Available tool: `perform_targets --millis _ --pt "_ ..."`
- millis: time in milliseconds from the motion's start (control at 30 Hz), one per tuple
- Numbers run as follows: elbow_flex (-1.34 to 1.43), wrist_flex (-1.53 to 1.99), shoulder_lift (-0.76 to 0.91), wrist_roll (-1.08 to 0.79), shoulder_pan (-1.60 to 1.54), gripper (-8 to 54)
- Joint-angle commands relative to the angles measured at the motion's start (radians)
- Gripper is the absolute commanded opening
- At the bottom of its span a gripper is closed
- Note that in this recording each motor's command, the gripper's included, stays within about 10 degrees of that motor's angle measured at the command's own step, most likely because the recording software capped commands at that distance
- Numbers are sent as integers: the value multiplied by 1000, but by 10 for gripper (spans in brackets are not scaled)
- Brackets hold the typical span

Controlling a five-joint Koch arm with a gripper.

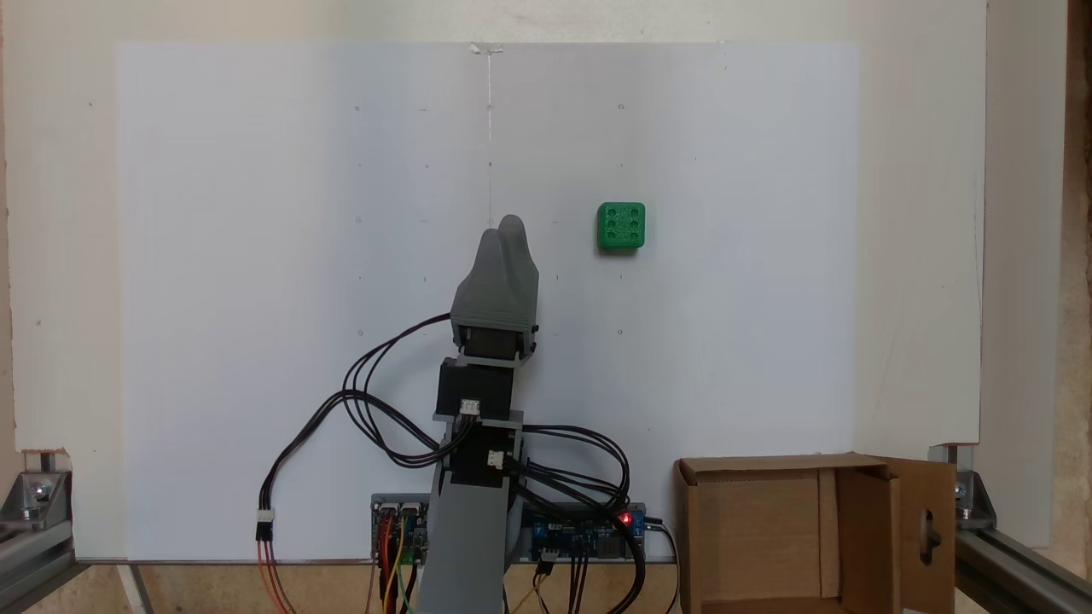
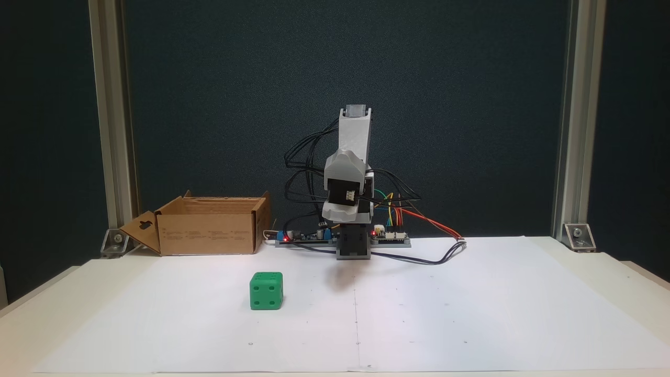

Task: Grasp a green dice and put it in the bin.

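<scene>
Both fixed views: hand open, empty, green dice apart on paper.

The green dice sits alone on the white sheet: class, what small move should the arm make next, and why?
Probably swing the gripper toward the green dice, rightward in the top-down fixed view, keeping the jaws open. The dice lies apart from the gripper, untouched, and the bin holds nothing visible yet.

Even bright light, soft shadows, perhaps slight blur
</scene>
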Motion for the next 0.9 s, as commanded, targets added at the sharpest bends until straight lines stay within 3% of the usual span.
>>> perform_targets --millis 0,433,867 --pt "48 -63 103 40 3 446" --pt "-3 -49 104 35 -8 429" --pt "-453 799 103 43 -32 435"
